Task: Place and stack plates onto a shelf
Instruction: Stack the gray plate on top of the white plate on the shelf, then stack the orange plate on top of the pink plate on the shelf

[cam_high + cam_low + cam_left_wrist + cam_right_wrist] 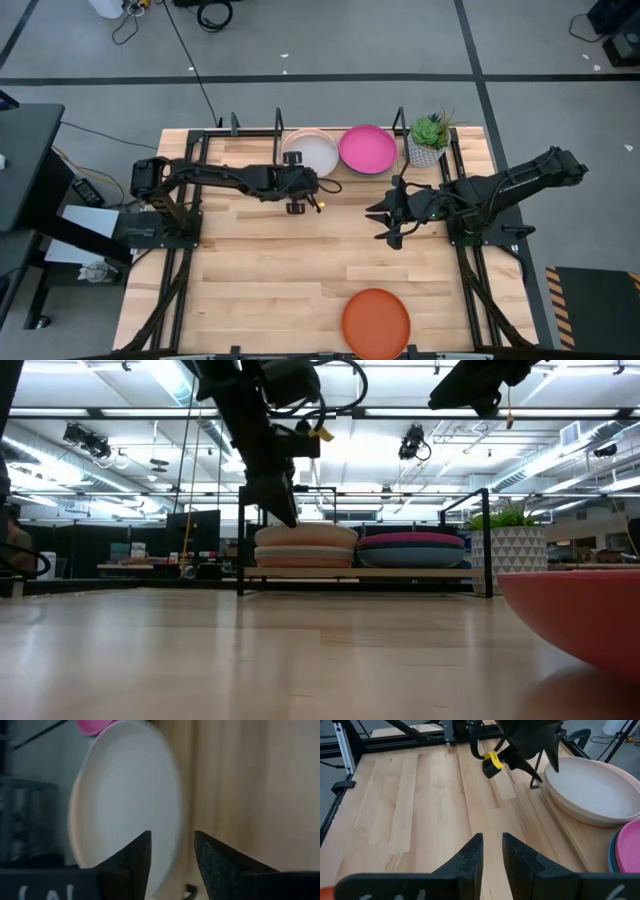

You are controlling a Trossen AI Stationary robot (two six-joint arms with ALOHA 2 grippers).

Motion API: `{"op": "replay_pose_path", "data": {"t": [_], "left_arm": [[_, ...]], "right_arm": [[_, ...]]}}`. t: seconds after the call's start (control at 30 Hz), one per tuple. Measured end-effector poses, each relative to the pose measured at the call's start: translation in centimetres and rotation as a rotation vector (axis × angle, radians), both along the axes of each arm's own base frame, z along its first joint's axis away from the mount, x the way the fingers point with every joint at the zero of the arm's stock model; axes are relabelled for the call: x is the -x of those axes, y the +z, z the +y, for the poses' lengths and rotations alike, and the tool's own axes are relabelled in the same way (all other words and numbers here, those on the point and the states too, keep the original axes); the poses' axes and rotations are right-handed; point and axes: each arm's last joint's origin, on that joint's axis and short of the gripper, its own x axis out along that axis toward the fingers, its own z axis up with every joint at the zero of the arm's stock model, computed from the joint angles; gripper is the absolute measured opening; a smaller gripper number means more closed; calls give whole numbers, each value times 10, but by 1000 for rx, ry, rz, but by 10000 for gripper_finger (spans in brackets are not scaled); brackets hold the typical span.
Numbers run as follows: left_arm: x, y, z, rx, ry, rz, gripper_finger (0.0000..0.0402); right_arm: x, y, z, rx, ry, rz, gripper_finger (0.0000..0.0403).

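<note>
Left gripper [297, 204] fingers slightly spread, empty, just beside cream plate [311, 152]. Cream plate flat, rim up, tops stack on shelf [362, 573]. Magenta plate [367, 149] stack beyond. Right gripper [386, 222] narrowly spread, empty. Orange plate [376, 322] well apart, flat.

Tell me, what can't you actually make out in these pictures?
- Plates under the cream plate and magenta plate: from above the top plates cover them; in the low view their stacked edges show, but the count is unclear.
- Orange plate: cut by the bottom edge in the high view, by the right edge in the low view.
- Left hand: its wrist view is blurred.
- Shelf: its thin rods barely show from above.
</note>
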Motion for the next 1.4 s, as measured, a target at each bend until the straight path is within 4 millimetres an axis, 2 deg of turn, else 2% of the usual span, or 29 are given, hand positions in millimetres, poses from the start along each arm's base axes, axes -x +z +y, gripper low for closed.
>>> {"op": "replay_pose_path", "data": {"t": [0.27,0.5,0.73,0.97,1.13,1.4], "left_arm": [[0,0,3,118,-56,4,158],[-3,4,8,102,-53,-58,158],[-3,4,12,95,-59,-52,158],[-6,4,8,257,-155,-103,158],[-9,3,-5,428,-281,-126,157],[-11,2,-40,479,-403,-92,157]], "right_arm": [[0,-1,0,7,3,4,78],[1,-10,0,-2,-6,25,78],[2,-11,4,-14,16,25,78],[3,-11,7,-34,71,35,78],[-6,-24,21,-40,115,89,78],[-29,-56,45,-82,176,171,78]]}}
